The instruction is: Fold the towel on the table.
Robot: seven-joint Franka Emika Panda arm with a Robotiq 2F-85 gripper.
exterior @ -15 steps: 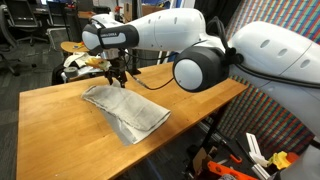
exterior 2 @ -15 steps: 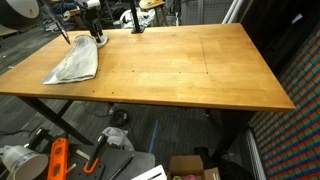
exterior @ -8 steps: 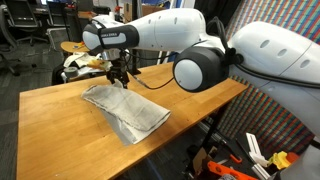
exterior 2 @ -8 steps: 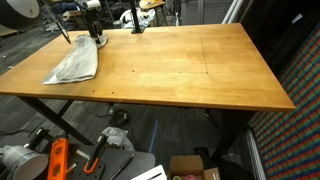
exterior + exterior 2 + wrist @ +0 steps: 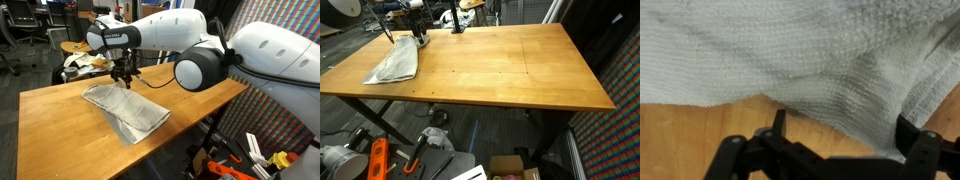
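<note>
A grey-white towel [image 5: 125, 108] lies rumpled and partly folded on the wooden table [image 5: 55, 135], near its far edge. In an exterior view it sits at the table's left end [image 5: 394, 63]. My gripper [image 5: 123, 78] hangs just over the towel's far edge, also seen in an exterior view [image 5: 420, 38]. In the wrist view the gripper [image 5: 844, 132] is open and empty, its left black finger over bare wood, its right one at the towel's cloth [image 5: 800, 50].
The robot's large white arm [image 5: 200, 45] reaches across the table's far side. Chairs and clutter [image 5: 75, 65] stand behind the table. Orange tools [image 5: 378, 160] lie on a dark grey stand, with a box [image 5: 510, 168] beside it, below the front edge.
The gripper has shifted slightly sideways along the towel's far edge. The towel has not moved.
</note>
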